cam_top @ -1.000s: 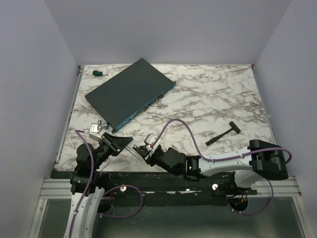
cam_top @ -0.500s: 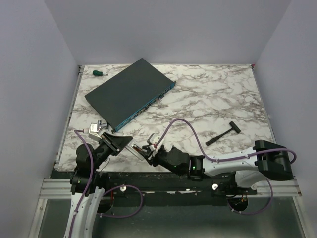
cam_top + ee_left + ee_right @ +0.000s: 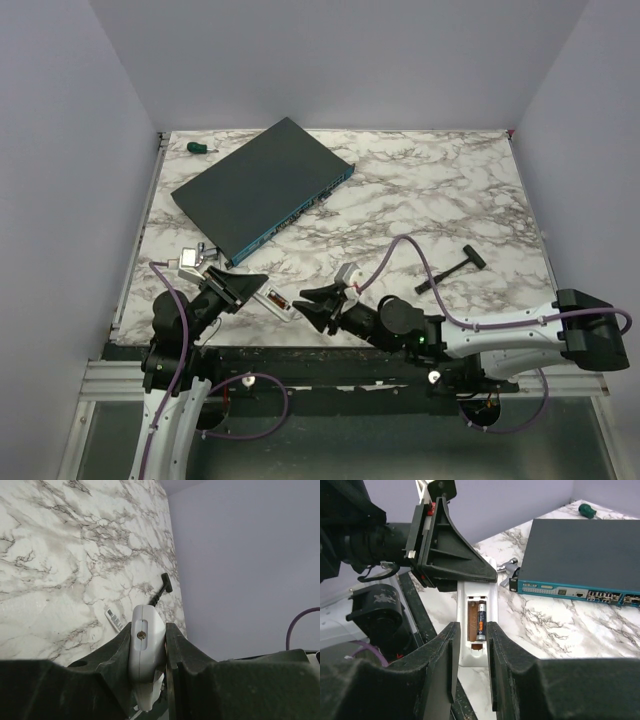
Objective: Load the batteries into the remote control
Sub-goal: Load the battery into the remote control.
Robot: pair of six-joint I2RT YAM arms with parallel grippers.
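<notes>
The right end effector point(image 3: 309, 303) drew back rightward off the remote control point(image 3: 273, 298), which came into plain sight from above, while the right arm point(image 3: 490, 336) swung out farther right

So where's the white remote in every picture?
Top external: remote control sits low, left of middle.
Left wrist: bottom middle, pinched and seen end-on.
Right wrist: centre, with its battery bay open.
Shared landmark: the left hand gripping it shows in all three.
</notes>
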